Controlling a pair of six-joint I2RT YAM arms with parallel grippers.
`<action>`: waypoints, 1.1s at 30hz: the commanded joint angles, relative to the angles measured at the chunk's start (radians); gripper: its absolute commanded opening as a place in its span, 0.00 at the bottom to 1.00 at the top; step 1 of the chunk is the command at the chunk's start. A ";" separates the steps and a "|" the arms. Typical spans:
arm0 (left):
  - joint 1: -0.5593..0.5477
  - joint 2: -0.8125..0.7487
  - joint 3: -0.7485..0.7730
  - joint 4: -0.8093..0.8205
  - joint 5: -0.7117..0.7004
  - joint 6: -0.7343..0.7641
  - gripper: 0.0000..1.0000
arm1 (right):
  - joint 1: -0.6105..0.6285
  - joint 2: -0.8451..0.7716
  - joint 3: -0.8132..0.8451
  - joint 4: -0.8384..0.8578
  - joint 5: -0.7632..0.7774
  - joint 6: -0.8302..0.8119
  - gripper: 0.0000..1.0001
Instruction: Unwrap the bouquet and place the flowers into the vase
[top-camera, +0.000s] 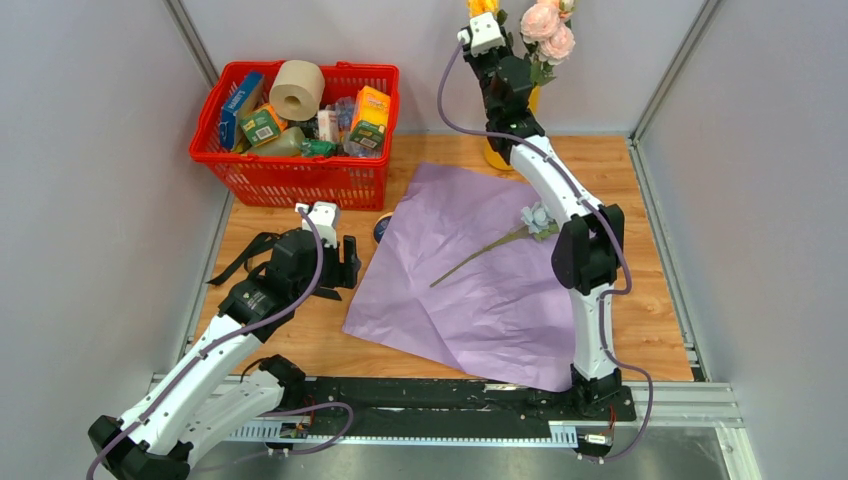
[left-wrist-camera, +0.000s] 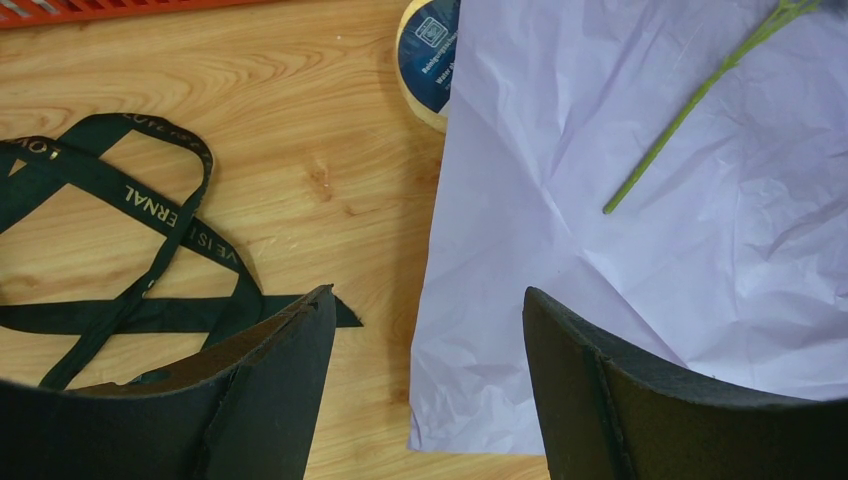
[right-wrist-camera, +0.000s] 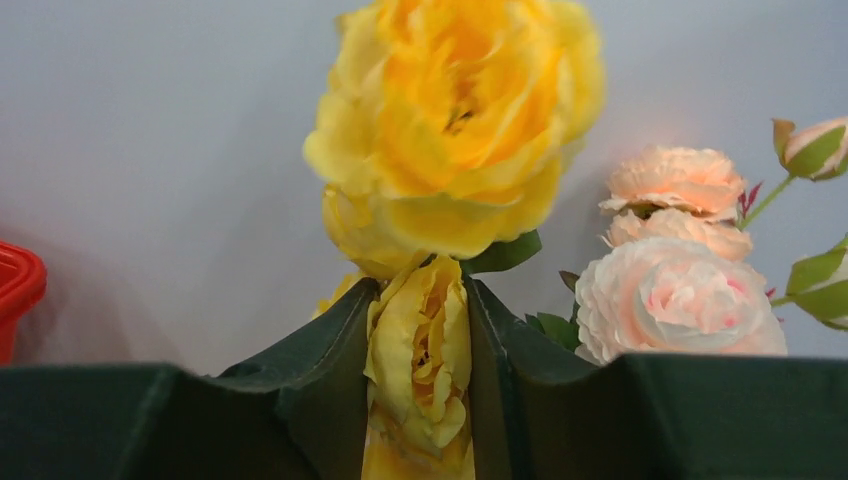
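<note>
Grey walls all round, wooden bench with the lilac paper lying flat on it. Right gripper is up at the back over the vase, pinched on a yellow flower, with pink flowers in the vase just right of it. The blue flower isn't in the vase yet. It lies on the paper ahead and right of the left gripper, which is wide open and empty. Its stem tip points back toward that gripper and the bloom faces away, so I'd say the left arm is nearer. The red basket, ahead of the left gripper, just holds groceries.
</note>
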 joint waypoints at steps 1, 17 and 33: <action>-0.004 0.000 0.029 0.020 -0.004 0.015 0.77 | -0.015 -0.036 -0.055 0.053 0.145 0.013 0.36; -0.004 0.004 0.030 0.021 0.000 0.017 0.77 | -0.048 -0.181 -0.246 0.041 0.061 0.257 0.58; -0.004 -0.007 0.035 0.019 0.009 0.015 0.77 | -0.043 -0.628 -0.627 -0.106 0.003 0.709 0.75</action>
